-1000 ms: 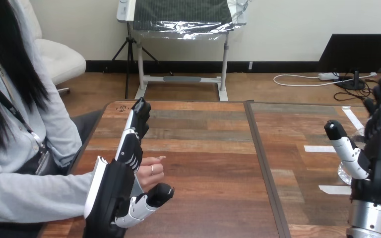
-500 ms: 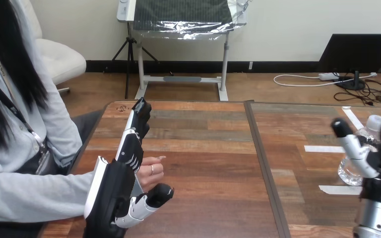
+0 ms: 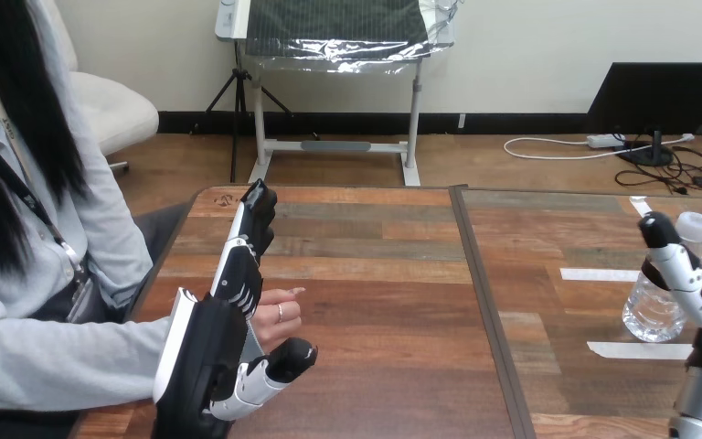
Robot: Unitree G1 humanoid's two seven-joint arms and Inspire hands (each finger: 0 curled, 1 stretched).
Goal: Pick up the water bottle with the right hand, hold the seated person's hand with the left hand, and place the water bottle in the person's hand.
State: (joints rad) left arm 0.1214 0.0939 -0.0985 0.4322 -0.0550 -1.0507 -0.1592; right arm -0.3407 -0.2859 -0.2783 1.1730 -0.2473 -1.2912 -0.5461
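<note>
The water bottle (image 3: 651,315), clear with a white cap, was seen standing upright on the wooden tabletop (image 3: 375,274) at the right of the frame, between two strips of white tape (image 3: 594,274). The right hand (image 3: 686,274) was raised from the lower right corner, just beside the bottle and largely cut off by the frame's edge. Its thumb was held upright in front of the bottle's upper part, overlapping it in the view. Whether contact was made could not be told, but that hand was open. At the lower left, the left hand (image 3: 215,343) was held on edge over the tabletop, its fingers (image 3: 242,265) stretched straight and pressed together side by side, pointing toward the upper part of the frame. Its thumb (image 3: 279,366) was bent inward below them. The person's hand (image 3: 279,315), loosely curled, was rested on the tabletop, beyond and below the left hand. A closed grip round it was not seen. The bottle was kept well apart from the person's hand, across the tabletop.
</note>
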